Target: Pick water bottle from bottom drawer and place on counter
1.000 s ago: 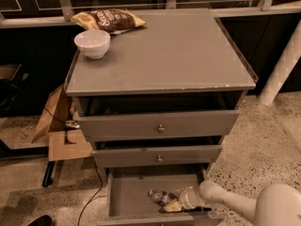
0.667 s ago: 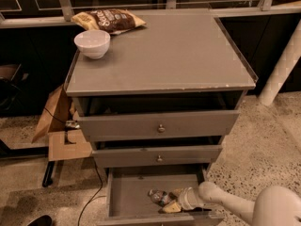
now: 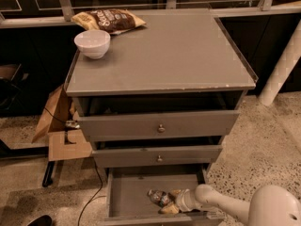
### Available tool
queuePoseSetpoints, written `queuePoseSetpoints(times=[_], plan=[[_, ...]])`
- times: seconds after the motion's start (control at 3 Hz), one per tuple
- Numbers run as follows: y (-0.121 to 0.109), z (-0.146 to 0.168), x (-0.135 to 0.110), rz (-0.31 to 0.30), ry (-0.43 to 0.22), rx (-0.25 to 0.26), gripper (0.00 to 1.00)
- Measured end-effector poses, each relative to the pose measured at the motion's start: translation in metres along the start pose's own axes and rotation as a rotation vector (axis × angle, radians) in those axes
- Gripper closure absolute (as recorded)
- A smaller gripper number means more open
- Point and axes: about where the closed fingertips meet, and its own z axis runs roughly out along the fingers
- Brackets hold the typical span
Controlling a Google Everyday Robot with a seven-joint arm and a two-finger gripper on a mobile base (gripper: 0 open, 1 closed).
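Observation:
The bottom drawer [image 3: 136, 192] is pulled open below the two upper drawers. The water bottle [image 3: 158, 197] lies on its side on the drawer's grey floor, right of the middle, with its dark label band showing. My gripper [image 3: 168, 201] reaches into the drawer from the right on a white arm [image 3: 221, 204] and sits right at the bottle's right end. The arm hides that end of the bottle. The counter [image 3: 164, 51] is the flat grey top of the cabinet.
A white bowl [image 3: 92, 43] and a chip bag [image 3: 109, 20] sit at the counter's back left. The top drawer [image 3: 160, 124] and middle drawer [image 3: 159, 155] stand slightly open. Cardboard [image 3: 59, 126] and a cable [image 3: 94, 182] lie on the floor to the left. A white pillar [image 3: 282, 65] stands at the right.
The gripper has edged slightly left toward the bottle. The bottle, the drawers and the counter items have not moved.

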Motion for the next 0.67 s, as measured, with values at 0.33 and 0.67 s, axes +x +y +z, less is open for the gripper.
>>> queuePoseSetpoints(times=[0.33, 0.67], plan=[[0.0029, 0.0049, 0.0039, -0.064, 0.033, 0.031, 0.49], [0.0022, 0.0060, 0.0037, -0.065, 0.030, 0.040, 0.73]])
